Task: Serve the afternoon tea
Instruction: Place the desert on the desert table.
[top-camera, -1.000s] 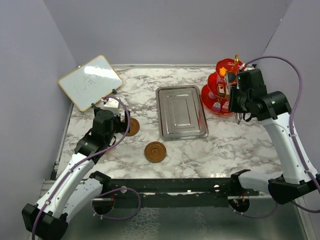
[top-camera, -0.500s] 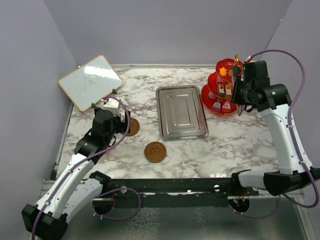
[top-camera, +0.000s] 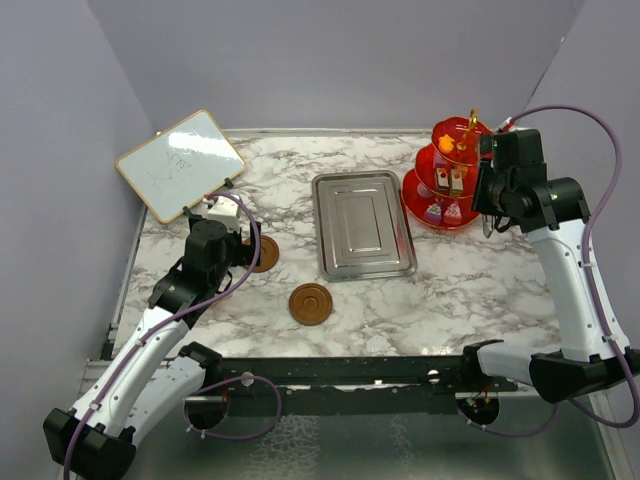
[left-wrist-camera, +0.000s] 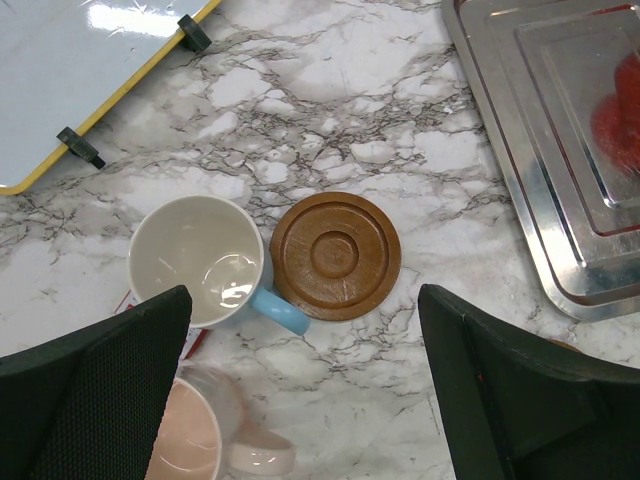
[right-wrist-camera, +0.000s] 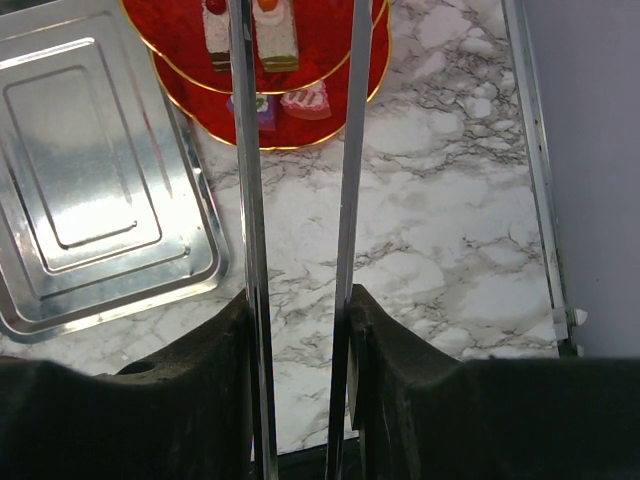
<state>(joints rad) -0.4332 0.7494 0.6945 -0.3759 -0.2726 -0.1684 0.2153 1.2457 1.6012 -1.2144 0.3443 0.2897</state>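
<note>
Marble counter (top-camera: 480, 290) seen from above, two arms working over it. By the far right corner the stand (top-camera: 447, 185) is holding cakes (right-wrist-camera: 277, 38) on its tiers. The right gripper (right-wrist-camera: 300, 300) is hanging just beside it toward the right edge, clenching tongs (right-wrist-camera: 247, 180) whose blades are standing apart with nothing between them. Near the left edge the left gripper (left-wrist-camera: 305, 330) is hovering, jaws spread wide and empty, over a blue cup (left-wrist-camera: 200, 262). The cup's handle is reaching the rim of a saucer (left-wrist-camera: 335, 255), and a pink cup (left-wrist-camera: 195, 440) is sitting just nearer. A second saucer (top-camera: 310, 303) is lying toward the near edge. Neither cup is sitting on a saucer, but serving cakes with the tongs looks like the step in hand. Next, the right gripper probably needs to bring the tongs to a cake on the stand.
</note>
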